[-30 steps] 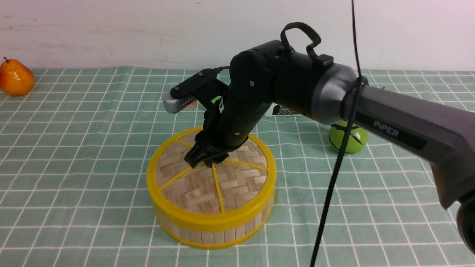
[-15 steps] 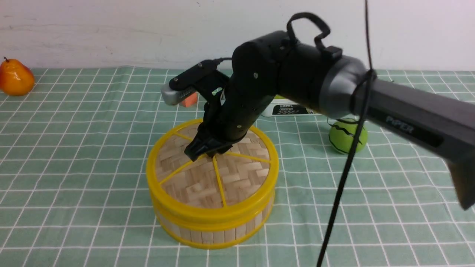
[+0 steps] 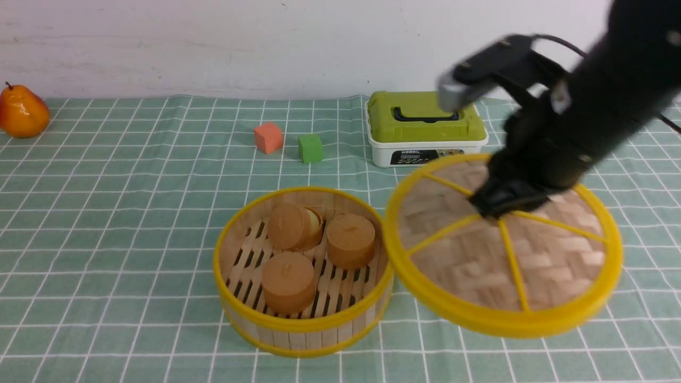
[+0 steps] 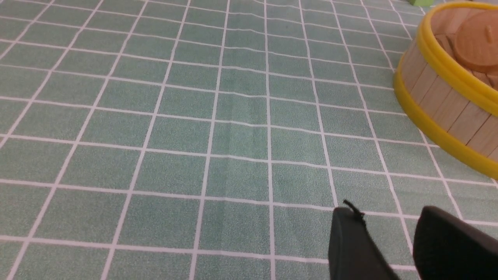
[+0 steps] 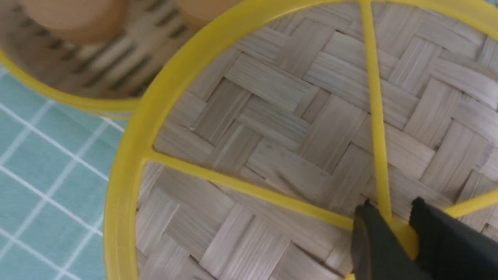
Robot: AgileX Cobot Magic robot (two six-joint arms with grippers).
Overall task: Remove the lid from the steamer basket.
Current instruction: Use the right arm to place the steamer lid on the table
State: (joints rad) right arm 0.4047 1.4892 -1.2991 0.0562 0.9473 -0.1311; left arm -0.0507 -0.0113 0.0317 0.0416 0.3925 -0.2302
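Right fingers (image 5: 373, 241) clench the centre knob of the lid (image 3: 479, 266), which hangs tilted above the tabletop (image 3: 133, 213), just right of the steamer basket (image 3: 298, 325). Left fingers (image 4: 350, 245) are released.

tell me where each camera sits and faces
Front view: between the arms, facing forward over the checked cloth to the wall; shows the right arm, right gripper holding the lid beside the steamer basket.
Left wrist view: on the left wrist, looking across the cloth; left gripper open, empty.
Right wrist view: on the right wrist, looking down on the lid; fingers clamp its knob.
Shared: the steamer basket shows in all three.
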